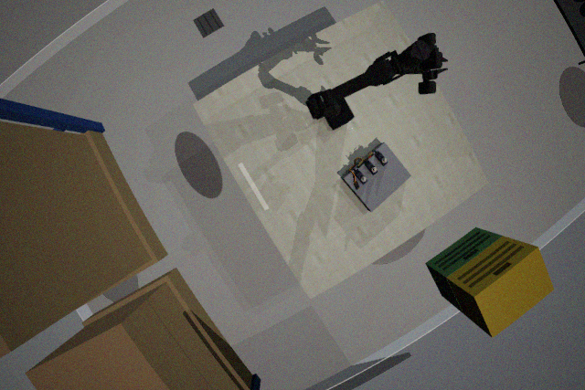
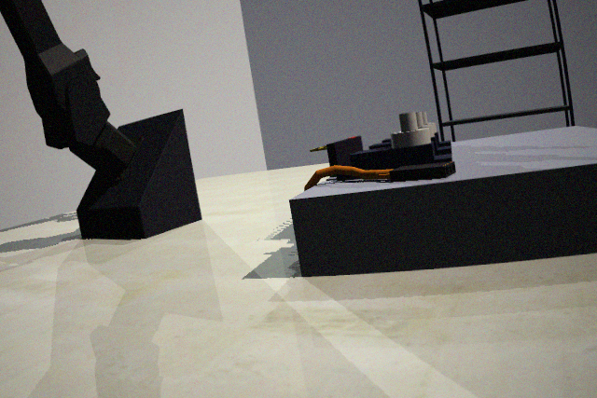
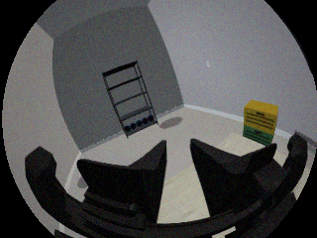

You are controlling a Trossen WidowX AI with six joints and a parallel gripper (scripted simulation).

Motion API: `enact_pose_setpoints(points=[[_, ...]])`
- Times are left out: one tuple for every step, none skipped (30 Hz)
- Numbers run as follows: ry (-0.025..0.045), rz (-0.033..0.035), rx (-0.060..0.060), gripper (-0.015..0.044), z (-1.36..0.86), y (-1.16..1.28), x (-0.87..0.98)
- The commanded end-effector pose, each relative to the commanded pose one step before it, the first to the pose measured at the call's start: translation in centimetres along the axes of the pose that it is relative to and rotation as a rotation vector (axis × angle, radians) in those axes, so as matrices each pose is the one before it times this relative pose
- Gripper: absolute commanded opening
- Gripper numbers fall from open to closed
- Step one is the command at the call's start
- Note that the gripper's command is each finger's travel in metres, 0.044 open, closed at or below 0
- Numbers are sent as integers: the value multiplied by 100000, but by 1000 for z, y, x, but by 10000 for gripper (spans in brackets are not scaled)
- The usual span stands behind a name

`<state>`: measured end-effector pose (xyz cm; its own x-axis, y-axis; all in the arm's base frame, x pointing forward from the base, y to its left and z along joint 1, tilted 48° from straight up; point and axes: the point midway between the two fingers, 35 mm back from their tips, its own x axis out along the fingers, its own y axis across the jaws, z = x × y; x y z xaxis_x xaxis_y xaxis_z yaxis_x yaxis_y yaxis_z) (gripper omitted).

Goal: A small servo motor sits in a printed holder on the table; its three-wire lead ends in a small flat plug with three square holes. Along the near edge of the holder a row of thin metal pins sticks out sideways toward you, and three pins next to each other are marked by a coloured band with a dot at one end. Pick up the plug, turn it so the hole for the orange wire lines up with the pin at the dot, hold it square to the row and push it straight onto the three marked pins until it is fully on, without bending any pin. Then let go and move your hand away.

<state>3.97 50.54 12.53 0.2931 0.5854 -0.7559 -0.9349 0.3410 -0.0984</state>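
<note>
The holder, a grey block (image 1: pixel 385 189) (image 2: pixel 434 225), stands on the pale table. Three small dark servos (image 1: pixel 371 167) with pale round tops sit on it in a row. The flat black plug (image 1: pixel 356 184) (image 2: pixel 422 171) lies on the block's top near one corner, with its orange wire (image 2: pixel 354 171) bending over the edge. Thin yellowish pins (image 2: pixel 318 148) stick out from a dark header (image 2: pixel 343 151) with a small red mark on top. The marking dot cannot be made out. My gripper (image 1: pixel 444 65) (image 3: pixel 178 144) is partly open and empty, away from the block; the exterior view does not show it.
The arm's dark wedge-shaped base (image 1: pixel 339 114) (image 2: pixel 168 182) stands beside the holder. A white strip (image 1: pixel 253 186) lies on the table (image 1: pixel 439 140). A shelf rack (image 2: pixel 492 56) (image 3: pixel 130 99), a yellow and green box (image 1: pixel 515 286) (image 3: pixel 261 119) and large brown boxes (image 1: pixel 61 216) stand beyond the table.
</note>
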Motion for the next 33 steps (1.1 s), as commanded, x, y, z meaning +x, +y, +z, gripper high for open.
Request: enact_pose_setpoints(points=[[-1338, -729, 2290, 115, 359, -1845, -369], [-257, -172, 518, 115, 66, -413, -138], [-442, -358, 773, 115, 135, -489, -66], [-447, -363, 771, 115, 135, -490, -67], [-251, -396, 960, 115, 80, -500, -80], [-453, -367, 758, 115, 134, -485, -68], [-453, -392, 725, 115, 138, -492, -85], [-462, -379, 754, 115, 134, -487, -71], [-432, -185, 905, 115, 95, -408, -47], [-464, -383, 734, 115, 133, -479, -73], [-471, -390, 736, 115, 134, -482, -74], [-476, -396, 735, 115, 134, -484, -75], [-481, -402, 732, 115, 134, -484, -77], [-484, -407, 728, 115, 133, -484, -78], [-488, -412, 724, 115, 133, -484, -79], [-491, -416, 719, 115, 133, -483, -80], [-522, -396, 598, 115, 132, -457, -81], [-449, -421, 811, 115, 119, -484, -82], [-499, -428, 703, 115, 131, -480, -83], [-503, -434, 700, 115, 131, -480, -84], [-507, -439, 696, 115, 131, -480, -85], [-355, -231, 980, 115, 92, -429, -77], [-626, -502, 728, 115, 134, -434, -102], [-541, -471, 710, 115, 138, -499, -92], [-319, -314, 672, 115, 80, -454, -101], [-524, -457, 667, 115, 130, -473, -90], [-528, -462, 663, 115, 130, -473, -91], [-531, -467, 659, 115, 130, -473, -92], [-535, -472, 654, 115, 130, -472, -93], [-566, -486, 700, 115, 135, -471, -98], [-543, -484, 647, 115, 130, -474, -95], [-545, -487, 640, 115, 129, -471, -96], [-547, -490, 634, 115, 128, -470, -97]])
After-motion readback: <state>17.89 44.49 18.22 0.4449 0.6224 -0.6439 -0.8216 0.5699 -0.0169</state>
